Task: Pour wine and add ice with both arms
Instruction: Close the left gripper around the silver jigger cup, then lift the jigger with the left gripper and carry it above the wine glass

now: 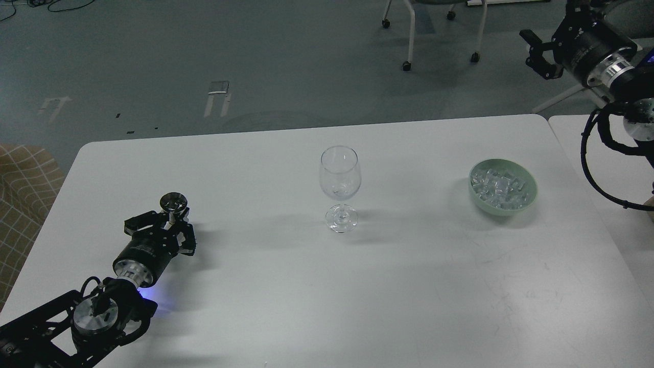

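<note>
A clear stemmed wine glass (340,180) stands upright in the middle of the white table (286,286). No wine shows as a stream, and I cannot tell whether any liquid lies in the glass. The ice (499,185) is a heap of small clear cubes in a pale green bowl (526,202) at the right. At the table's left, my left gripper (168,221) is low over the surface, shut on a small metal measuring cup (173,202) that stands almost upright. My right gripper (535,50) hangs open and empty high at the far right, beyond the table's back edge.
A second white table (577,138) adjoins on the right, under my right arm's cable loop (592,168). A checked fabric seat (23,189) sits off the left edge. Chair legs on castors (409,56) stand on the floor behind.
</note>
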`<state>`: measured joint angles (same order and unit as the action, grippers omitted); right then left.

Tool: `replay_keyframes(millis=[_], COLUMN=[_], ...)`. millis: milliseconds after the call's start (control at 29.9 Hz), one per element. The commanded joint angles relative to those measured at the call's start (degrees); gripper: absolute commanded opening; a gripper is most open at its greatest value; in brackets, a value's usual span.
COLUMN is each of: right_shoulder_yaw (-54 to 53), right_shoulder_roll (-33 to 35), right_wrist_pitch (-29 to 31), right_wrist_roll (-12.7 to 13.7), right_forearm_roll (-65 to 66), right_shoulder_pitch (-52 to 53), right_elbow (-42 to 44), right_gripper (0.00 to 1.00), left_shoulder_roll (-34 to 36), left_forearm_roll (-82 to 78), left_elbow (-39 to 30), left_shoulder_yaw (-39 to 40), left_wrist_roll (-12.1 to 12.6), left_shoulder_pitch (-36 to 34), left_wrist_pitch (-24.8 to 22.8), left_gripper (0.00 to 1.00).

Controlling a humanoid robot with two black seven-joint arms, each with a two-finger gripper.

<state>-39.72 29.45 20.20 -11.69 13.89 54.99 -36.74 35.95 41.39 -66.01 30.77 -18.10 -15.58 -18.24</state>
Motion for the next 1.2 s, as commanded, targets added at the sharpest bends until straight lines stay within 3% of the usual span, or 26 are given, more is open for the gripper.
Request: replay_keyframes(millis=[0, 301, 501, 769, 1170], right_shoulder_yaw=[0.0, 0.0, 0.0, 0.2, 0.4], right_shoulder_roll=[0.0, 0.1, 0.1, 0.3, 0.3], right_wrist_pitch=[-0.1, -0.1, -0.2, -0.2, -0.2], right_wrist_roll=[0.0, 0.0, 0.0, 0.1, 0.4], right_forearm_roll=[0.0, 0.0, 0.0, 0.0, 0.0], right_shoulder_pitch=[-0.1, 0.0, 0.1, 0.1, 0.0], right_elbow=[0.0, 0.1, 0.1, 0.1, 0.1], right_gripper=[1.0, 1.0, 1.0, 1.0, 1.0], left_shoulder_roll=[0.0, -0.7, -0.6, 0.1, 2.2], left_forearm_roll=[0.0, 0.2, 1.9, 2.6, 4.5], left_elbow=[0.0, -0.2, -0.4, -1.1, -1.8], left_shoulder_yaw=[0.0, 0.4, 0.4, 0.0, -6.6], left_wrist_roll=[0.0, 0.0, 0.1, 0.5, 2.2], left_shoulder_pitch=[-0.1, -1.0, -3.0, -4.9, -14.3], left_wrist_pitch=[-0.2, -0.7, -0.8, -0.7, -0.6], left_gripper=[0.21, 0.18, 0.08, 0.02, 0.0])
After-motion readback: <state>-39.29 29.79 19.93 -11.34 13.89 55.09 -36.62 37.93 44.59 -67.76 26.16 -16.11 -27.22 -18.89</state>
